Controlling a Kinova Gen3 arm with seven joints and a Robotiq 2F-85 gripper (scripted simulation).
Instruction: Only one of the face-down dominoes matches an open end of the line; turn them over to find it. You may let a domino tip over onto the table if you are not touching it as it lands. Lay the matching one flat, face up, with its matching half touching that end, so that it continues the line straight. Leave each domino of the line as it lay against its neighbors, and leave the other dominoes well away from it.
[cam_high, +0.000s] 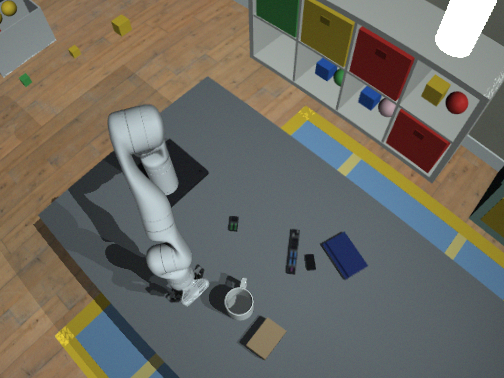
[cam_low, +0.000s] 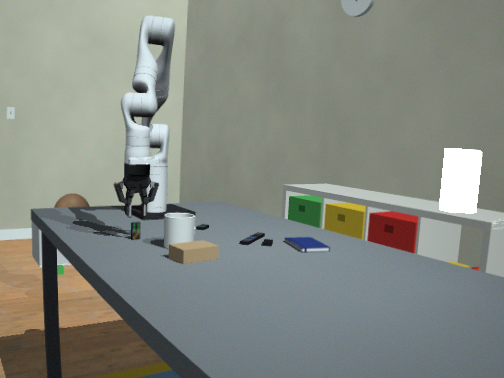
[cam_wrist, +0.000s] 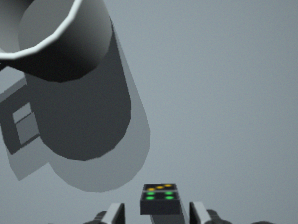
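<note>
My gripper (cam_low: 137, 215) (cam_wrist: 157, 214) is partly open and empty, above the table. A domino (cam_low: 135, 231) (cam_wrist: 160, 199) stands upright on its short end below the fingers; its face has green pips on the upper half and yellow on the lower. The arm hides it in the top view. The line of dominoes (cam_high: 293, 251) (cam_low: 252, 238) lies straight, with blue pips in its middle and a purplish mark at its near end; its far end's pips are too small to read. A face-down domino (cam_high: 310, 262) (cam_low: 267, 242) lies beside it. Another domino (cam_high: 233, 223) (cam_low: 202, 227), face up with green pips, lies nearer the arm's base.
A white mug (cam_high: 239, 303) (cam_low: 179, 230) (cam_wrist: 65, 60) stands close to the upright domino, its shadow beside it. A tan block (cam_high: 266, 338) (cam_low: 193, 252) lies beyond the mug. A blue book (cam_high: 344, 255) (cam_low: 307, 244) lies past the face-down domino.
</note>
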